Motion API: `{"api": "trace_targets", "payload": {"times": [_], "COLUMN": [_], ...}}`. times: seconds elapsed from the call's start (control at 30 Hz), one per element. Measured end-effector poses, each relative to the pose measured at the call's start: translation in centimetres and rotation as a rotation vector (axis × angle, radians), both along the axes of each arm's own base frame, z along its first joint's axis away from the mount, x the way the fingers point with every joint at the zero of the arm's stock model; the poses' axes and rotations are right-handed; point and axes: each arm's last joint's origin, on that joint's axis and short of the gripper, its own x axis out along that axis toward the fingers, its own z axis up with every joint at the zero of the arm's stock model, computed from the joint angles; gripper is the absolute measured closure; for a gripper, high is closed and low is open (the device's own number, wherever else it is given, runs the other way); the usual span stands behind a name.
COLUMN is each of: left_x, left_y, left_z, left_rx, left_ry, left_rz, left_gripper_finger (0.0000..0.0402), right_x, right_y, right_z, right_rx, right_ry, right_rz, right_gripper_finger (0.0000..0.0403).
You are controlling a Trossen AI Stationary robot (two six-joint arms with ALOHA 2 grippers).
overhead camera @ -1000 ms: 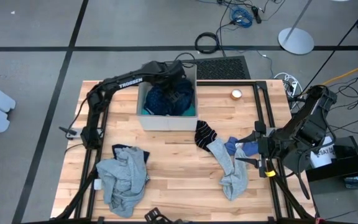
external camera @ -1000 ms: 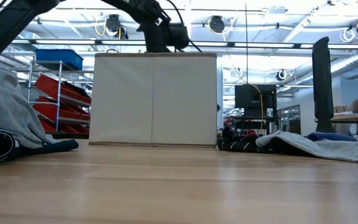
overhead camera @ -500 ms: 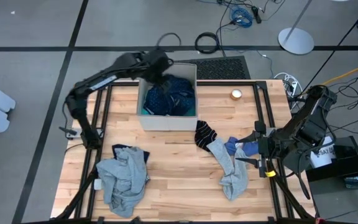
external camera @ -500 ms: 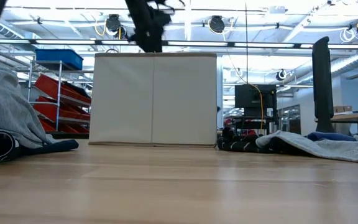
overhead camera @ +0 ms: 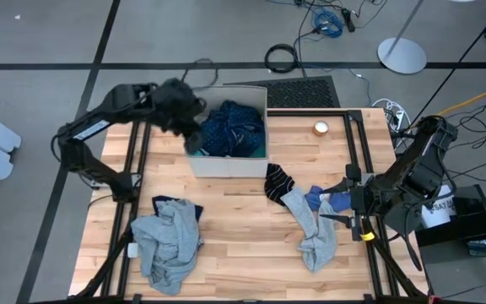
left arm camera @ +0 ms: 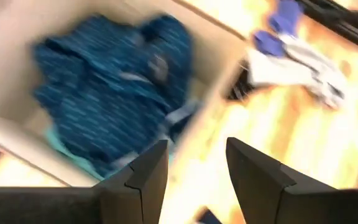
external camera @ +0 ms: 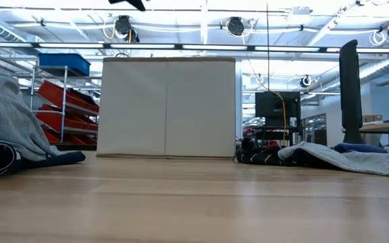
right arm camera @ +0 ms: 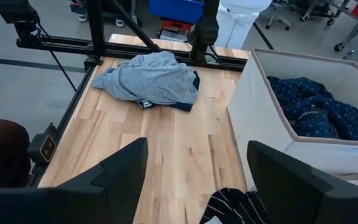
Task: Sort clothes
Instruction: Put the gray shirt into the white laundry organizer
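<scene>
The left end effector (overhead camera: 194, 135) hovers at the upper left of the high view, over the left wall of the beige box (overhead camera: 226, 162), its fingers (left arm camera: 143, 171) parted with nothing between them. Just to its right, inside the box, lies one navy dotted garment (overhead camera: 230, 131) on top of one turquoise garment (overhead camera: 260, 151). The right end effector (overhead camera: 337, 207) sits at the right edge of the tabletop (overhead camera: 243, 245), spread wide and empty, beside two small blue pieces (overhead camera: 321, 198). Left of these lie one striped black sock (overhead camera: 275, 181) and one grey garment (overhead camera: 315, 232). One more grey garment (overhead camera: 167, 241) is heaped at the lower left.
</scene>
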Motion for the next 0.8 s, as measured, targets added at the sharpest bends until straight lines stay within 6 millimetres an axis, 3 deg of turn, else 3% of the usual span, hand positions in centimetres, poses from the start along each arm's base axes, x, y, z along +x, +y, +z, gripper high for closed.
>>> {"api": "trace_targets", "payload": {"times": [0.2, 0.43, 0.63, 0.8], "left_x": [-0.3, 0.0, -0.2, -0.6], "left_y": [-5.0, -10.5, -13.8, -16.1], "left_z": [-0.3, -1.4, -3.5, -6.9], "left_rx": [-0.130, -0.229, -0.233, -0.199], "left_ry": [0.074, 0.137, 0.230, 0.358], "left_rz": [-0.142, -0.259, -0.269, -0.264], "left_gripper_finger": [0.0230, 0.0230, 0.0230, 0.0230], "right_x": [0.4, 1.6, 2.9, 3.8], "right_y": [0.5, 1.8, 2.8, 3.5], "right_z": [-0.3, -1.6, -2.8, -3.8], "right_rx": [0.024, -0.062, -0.114, -0.116], "right_ry": [0.010, 0.056, 0.100, 0.147], "right_rz": [-0.019, -0.006, -0.018, -0.015], "right_gripper_finger": [0.0140, 0.0140, 0.0140, 0.0140]}}
